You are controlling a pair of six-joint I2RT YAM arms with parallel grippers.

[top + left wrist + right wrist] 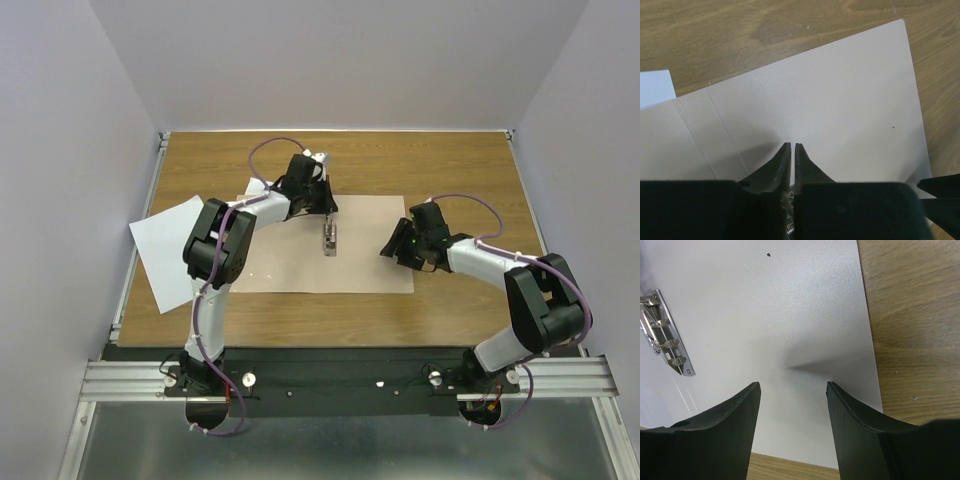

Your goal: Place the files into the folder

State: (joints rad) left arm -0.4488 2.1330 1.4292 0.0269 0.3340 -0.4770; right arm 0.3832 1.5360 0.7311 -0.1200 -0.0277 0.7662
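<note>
The folder (365,260) lies open and flat on the table, its pale inner side up, with its metal clip (329,240) at the middle. My left gripper (327,212) is shut just above the clip. In the left wrist view (792,145) a glint of the clip's metal shows in the slit between the jaws; whether it is pinched I cannot tell. My right gripper (392,248) is open and empty over the folder's right half (790,305), with the clip (670,337) to its left. One white file (165,250) lies left of the folder. A second file's corner (257,187) shows under my left arm.
The left file overhangs the table's left edge. Bare wood (420,165) lies behind and to the right of the folder. A metal rail (340,375) runs along the near edge. In the left wrist view a white corner (654,87) lies beyond the folder's far edge.
</note>
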